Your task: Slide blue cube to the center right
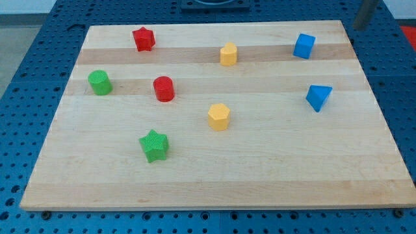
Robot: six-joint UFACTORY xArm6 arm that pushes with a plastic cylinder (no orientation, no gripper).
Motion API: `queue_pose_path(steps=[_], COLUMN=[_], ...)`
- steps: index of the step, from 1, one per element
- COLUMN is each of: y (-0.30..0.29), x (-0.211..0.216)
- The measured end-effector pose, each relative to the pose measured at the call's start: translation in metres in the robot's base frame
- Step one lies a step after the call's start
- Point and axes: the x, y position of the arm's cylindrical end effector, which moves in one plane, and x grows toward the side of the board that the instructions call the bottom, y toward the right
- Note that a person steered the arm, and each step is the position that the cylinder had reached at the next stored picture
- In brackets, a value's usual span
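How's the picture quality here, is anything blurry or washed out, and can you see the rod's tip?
In the camera view, lighting is even and soft, with only faint shadows under blocks such as the blue cube and the green star. The wooden board shows no harsh glare. The one blurred thing is a dark shape at the top right corner, probably the rod; my tip does show.
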Motion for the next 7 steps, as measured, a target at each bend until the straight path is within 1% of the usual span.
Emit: queue_pose_path(steps=[1,2,3,4,5,6,7], y=[-0.057,-0.057,-0.070,-0.101,-0.101,-0.136,-0.139], x=[0.008,0.008,0.008,0.008,0.008,0.019,0.022])
